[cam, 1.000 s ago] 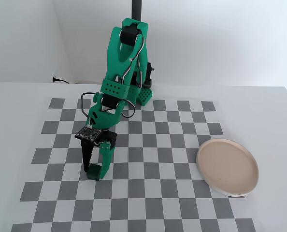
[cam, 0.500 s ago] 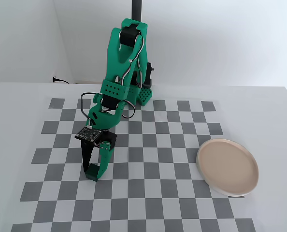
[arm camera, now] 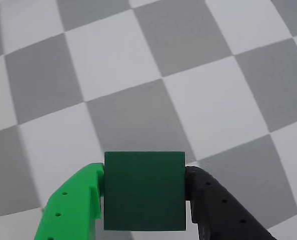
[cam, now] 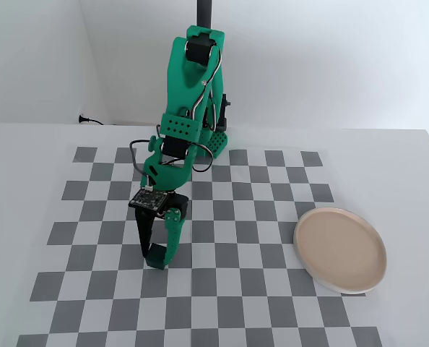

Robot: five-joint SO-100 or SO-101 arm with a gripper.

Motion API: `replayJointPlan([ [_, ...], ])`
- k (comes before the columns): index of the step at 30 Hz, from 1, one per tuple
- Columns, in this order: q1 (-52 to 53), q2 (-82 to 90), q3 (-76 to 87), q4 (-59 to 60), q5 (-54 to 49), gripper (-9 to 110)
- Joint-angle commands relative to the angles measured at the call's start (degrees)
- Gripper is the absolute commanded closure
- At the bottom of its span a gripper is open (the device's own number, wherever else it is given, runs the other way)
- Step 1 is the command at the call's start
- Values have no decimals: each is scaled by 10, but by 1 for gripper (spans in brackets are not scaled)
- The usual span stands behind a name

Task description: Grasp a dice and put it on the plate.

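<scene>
In the wrist view the dice [arm camera: 144, 190], a plain dark green cube, fills the gap between the bright green finger [arm camera: 73, 207] and the black finger [arm camera: 218, 210]. My gripper [arm camera: 144, 174] is shut on it, both fingers pressing its sides. In the fixed view the gripper [cam: 158, 254] points down over the checkerboard left of centre, with the dice [cam: 157, 259] dark between the fingertips. The round beige plate [cam: 340, 249] lies at the right edge of the board, about four squares from the gripper, with nothing on it.
A grey and white checkerboard mat [cam: 229, 289] covers the white table. The arm's base [cam: 214, 141] stands at the back of the board by a dark post [cam: 204, 13]. A wall socket with a cable [cam: 84, 120] is at the back left.
The gripper, with the dice between its fingers, has shifted about one square to the right toward the plate, and the upper arm stands more upright.
</scene>
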Motion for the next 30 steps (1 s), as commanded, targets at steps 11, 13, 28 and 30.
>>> replayJointPlan([
  [11, -174, 148, -112, 107, -2, 106],
  [13, -200, 160, -112, 108, -7, 106],
  [28, -374, 213, -123, 122, -54, 106],
  [30, -393, 211, -124, 114, -56, 106],
])
